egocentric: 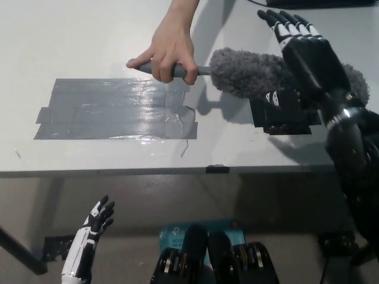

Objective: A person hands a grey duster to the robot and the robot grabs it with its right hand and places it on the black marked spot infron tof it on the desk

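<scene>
The grey duster (254,74) hangs just above the desk (71,41) at about one o'clock from the picture's centre, its fluffy head running toward three o'clock and its thin handle pointing toward nine, where a person's hand (169,53) is wrapped around it. My black right hand (305,53) is raised over the far half of the fluffy head, fingers spread and pointing toward eleven o'clock, closed on nothing; whether my palm touches the fluff I cannot tell, since my hand covers that part. Under the duster's head, at four o'clock from the person's hand, lies the black marked spot (284,121), partly hidden by my wrist and thumb. Out toward nine o'clock from that mark, a wide patch of shiny grey tape (106,109) is stuck flat on the desk. My white left hand (95,222) rests low at seven o'clock, below the desk edge, fingers apart and empty
</scene>
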Robot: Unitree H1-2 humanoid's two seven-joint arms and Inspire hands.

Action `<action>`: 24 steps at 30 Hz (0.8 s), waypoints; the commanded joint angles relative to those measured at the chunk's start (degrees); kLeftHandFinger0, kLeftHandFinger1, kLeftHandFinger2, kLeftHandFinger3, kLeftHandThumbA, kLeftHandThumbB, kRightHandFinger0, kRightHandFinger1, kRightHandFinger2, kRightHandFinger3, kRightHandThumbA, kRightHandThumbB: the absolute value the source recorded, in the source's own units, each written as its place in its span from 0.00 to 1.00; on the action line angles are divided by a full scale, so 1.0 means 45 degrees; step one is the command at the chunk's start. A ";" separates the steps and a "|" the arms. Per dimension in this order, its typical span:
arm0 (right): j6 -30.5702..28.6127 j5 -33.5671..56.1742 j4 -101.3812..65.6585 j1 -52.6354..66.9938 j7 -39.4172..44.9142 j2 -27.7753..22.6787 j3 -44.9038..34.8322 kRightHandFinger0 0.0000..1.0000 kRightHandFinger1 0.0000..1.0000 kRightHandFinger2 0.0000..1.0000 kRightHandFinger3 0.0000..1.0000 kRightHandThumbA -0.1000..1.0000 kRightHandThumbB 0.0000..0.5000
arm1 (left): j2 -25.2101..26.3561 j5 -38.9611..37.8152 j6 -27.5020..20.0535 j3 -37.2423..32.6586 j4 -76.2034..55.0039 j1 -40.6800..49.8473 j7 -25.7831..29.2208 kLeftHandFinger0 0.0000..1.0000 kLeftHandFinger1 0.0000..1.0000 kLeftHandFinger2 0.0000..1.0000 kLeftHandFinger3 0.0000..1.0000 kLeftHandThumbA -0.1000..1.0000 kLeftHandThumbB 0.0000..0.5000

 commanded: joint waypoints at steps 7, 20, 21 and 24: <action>0.1427 -0.0033 0.2421 -0.1060 0.1116 -0.0478 0.0307 1.00 1.00 1.00 1.00 0.92 1.00 | 0.0133 0.0040 -0.0220 -0.0049 -0.0437 -0.0082 -0.0190 1.00 1.00 1.00 1.00 1.00 0.36; -0.0520 0.0467 0.6366 -0.2300 -0.2276 -0.0204 0.0418 0.39 0.48 0.73 0.81 0.18 0.66 | 0.0197 0.0071 -0.0274 -0.0036 -0.0319 -0.0302 -0.0207 1.00 1.00 1.00 1.00 1.00 0.36; -0.0844 0.0163 0.6584 -0.2320 -0.3222 -0.0205 0.0554 0.24 0.38 0.63 0.71 0.13 0.63 | 0.0206 0.0053 -0.0240 -0.0037 -0.0321 -0.0341 -0.0224 1.00 1.00 1.00 1.00 1.00 0.36; -0.2198 -0.0039 0.6962 -0.2236 -0.5799 -0.0201 0.0569 0.00 0.13 0.38 0.43 0.00 0.45 | 0.0173 -0.0004 -0.0122 -0.0021 -0.0410 -0.0352 -0.0224 1.00 1.00 1.00 1.00 1.00 0.37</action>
